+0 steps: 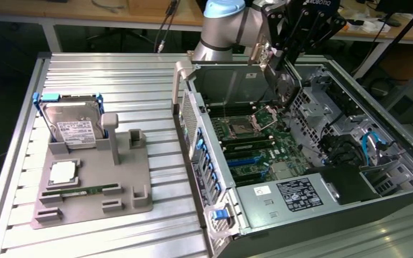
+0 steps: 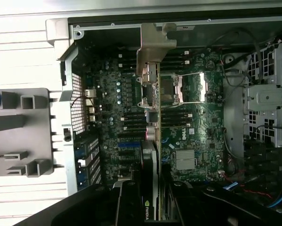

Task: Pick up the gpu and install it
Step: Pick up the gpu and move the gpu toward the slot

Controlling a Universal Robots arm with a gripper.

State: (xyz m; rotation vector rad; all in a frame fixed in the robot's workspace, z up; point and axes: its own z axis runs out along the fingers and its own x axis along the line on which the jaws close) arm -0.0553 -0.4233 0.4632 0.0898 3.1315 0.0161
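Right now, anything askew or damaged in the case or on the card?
Nothing stands out. The gpu hangs edge-on in the hand over the motherboard, crosswise to its slots, not yet seated. The hard drive stands upright in its grey holder.

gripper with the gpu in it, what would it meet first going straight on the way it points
Probably the motherboard: the gripper points down into the open case, and the gpu it holds would touch first. Depth unclear.
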